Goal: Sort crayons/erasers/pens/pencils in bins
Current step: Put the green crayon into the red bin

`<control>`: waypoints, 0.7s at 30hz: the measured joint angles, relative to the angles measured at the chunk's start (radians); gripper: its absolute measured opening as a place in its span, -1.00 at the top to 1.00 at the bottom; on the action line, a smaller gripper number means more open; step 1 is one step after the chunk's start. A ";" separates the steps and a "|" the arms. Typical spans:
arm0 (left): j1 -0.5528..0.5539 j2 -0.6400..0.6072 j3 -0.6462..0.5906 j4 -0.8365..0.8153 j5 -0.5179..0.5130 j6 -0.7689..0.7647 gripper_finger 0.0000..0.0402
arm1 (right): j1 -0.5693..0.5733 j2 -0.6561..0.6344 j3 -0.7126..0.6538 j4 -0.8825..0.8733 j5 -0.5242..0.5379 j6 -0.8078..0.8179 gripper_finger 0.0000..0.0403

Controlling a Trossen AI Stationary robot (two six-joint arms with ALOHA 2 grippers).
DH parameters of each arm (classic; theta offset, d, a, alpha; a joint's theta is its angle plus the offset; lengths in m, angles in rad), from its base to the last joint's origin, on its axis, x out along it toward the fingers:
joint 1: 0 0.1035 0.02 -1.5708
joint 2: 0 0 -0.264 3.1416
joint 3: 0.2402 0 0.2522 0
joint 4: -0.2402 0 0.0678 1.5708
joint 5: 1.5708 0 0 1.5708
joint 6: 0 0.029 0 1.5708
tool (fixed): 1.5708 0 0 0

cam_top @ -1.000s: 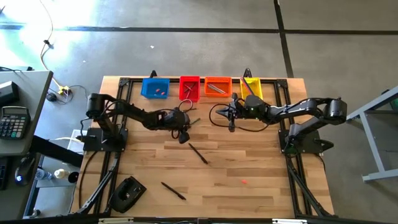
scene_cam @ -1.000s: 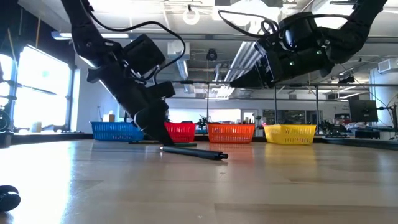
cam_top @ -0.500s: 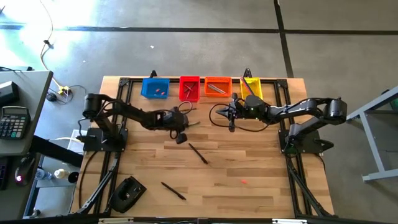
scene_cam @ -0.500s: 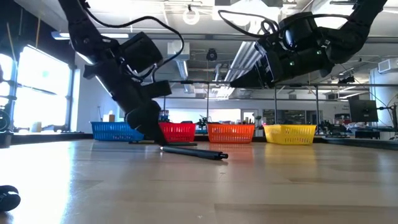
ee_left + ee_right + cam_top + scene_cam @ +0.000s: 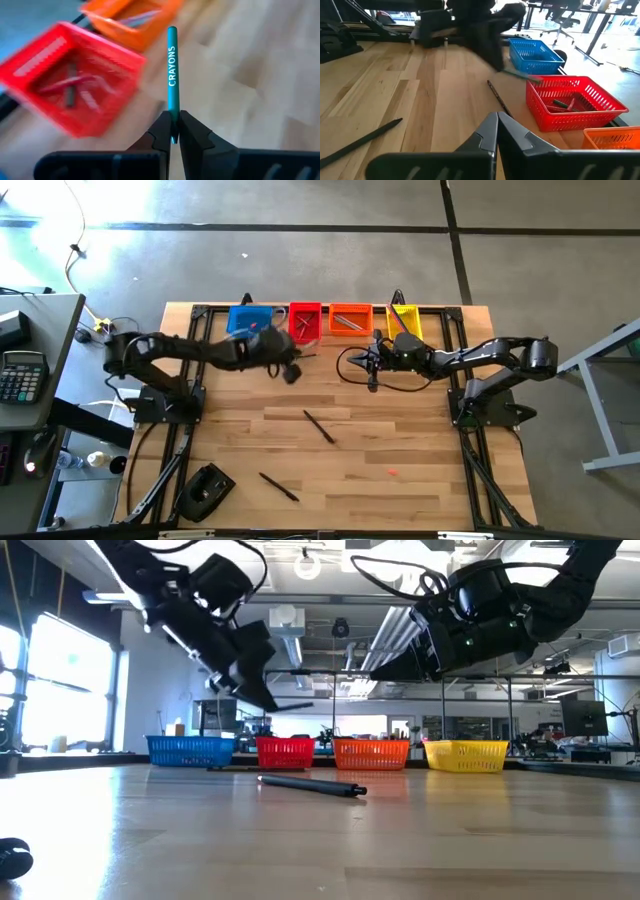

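Note:
Four bins stand in a row at the table's far edge: blue, red, orange and yellow. My left gripper hovers just in front of the red bin, shut on a teal crayon printed CRAYONS. In the low view the crayon hangs well above the table. My right gripper waits shut, holding nothing, in front of the orange bin, with its fingers raised off the wood. The red bin holds several sticks. My left gripper pinches the crayon's near end between its two fingers. The fingers slant down toward the table's right side. The crayon sticks straight out ahead of them, in line with them. It is lifted clear of the table, its free end toward the red and orange bins.
Two black pens lie on the wood, one mid-table and one near the front. A small red eraser lies front right. A thin dark stick lies by the red bin. A black device sits front left.
My left gripper has risen from the table and swung toward the far edge, up to the red bin. The teal crayon, which lay on the wood beside it, has come up with it and now hangs clear of the table.

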 joint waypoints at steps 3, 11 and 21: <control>0.068 0.002 0.061 -0.053 0.000 0.014 0.96 | 0.000 0.000 0.000 0.000 0.000 0.000 1.00; 0.231 0.160 0.251 -0.185 0.070 0.121 0.96 | 0.000 0.000 0.000 0.006 0.000 0.000 1.00; 0.335 0.379 0.450 -0.316 0.124 0.128 0.96 | 0.000 0.000 0.000 0.005 0.000 0.000 1.00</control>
